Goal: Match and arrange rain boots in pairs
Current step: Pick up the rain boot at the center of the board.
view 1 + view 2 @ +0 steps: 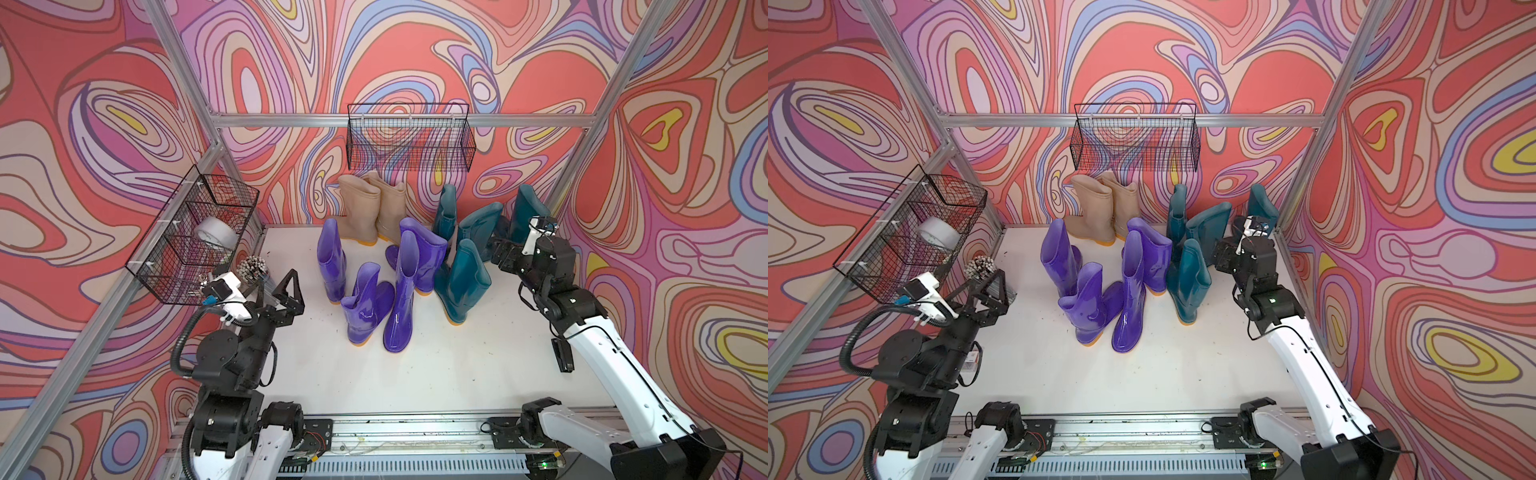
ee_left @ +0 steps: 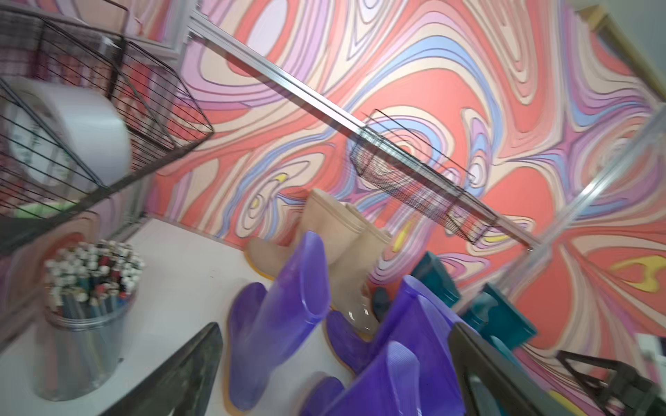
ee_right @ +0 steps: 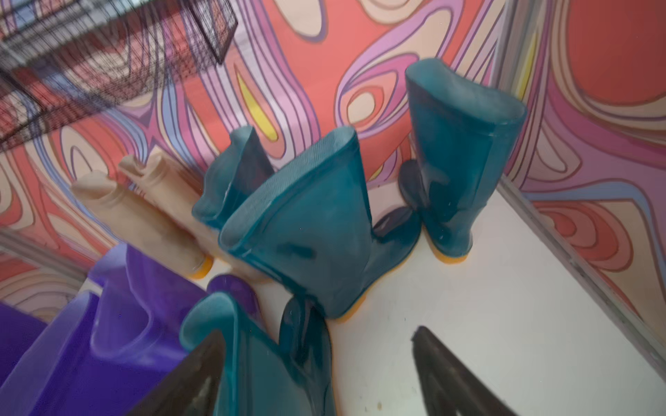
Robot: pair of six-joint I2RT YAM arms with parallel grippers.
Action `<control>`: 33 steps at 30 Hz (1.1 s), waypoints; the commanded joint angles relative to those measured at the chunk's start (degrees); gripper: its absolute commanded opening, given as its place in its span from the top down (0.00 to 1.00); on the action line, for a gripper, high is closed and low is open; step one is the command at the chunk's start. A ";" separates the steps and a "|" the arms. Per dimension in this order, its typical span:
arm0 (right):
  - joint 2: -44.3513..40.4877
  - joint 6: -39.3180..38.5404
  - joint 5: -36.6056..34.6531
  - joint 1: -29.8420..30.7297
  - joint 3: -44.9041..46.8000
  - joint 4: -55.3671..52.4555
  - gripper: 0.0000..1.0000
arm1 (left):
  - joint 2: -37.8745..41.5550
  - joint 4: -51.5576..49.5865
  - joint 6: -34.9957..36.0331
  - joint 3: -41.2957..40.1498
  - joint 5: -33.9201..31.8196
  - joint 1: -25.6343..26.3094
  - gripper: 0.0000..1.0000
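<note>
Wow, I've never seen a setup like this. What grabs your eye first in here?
Loud swirling wallpaper in red, pink and blue covers the walls. On the white table huddle glossy purple boots in the middle, beige boots against the back wall and teal boots beside the right arm. The left arm sits opposite, below a wire basket.

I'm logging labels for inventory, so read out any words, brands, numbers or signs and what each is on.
No text here is readable.
Tape roll: faint greenish print inside its core, too blurred to read.
Rain boots: no label or brand shows.
</note>
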State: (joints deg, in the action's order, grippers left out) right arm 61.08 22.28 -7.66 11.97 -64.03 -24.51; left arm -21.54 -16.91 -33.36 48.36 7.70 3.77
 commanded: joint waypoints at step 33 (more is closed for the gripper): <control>19.89 4.31 -20.04 45.48 -23.33 -17.22 0.20 | -15.53 -26.42 5.00 8.51 10.42 11.68 0.21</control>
State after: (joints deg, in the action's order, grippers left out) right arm 78.56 26.04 -22.55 56.14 -88.55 -44.49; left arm -36.21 -39.77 -31.31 55.42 19.51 15.07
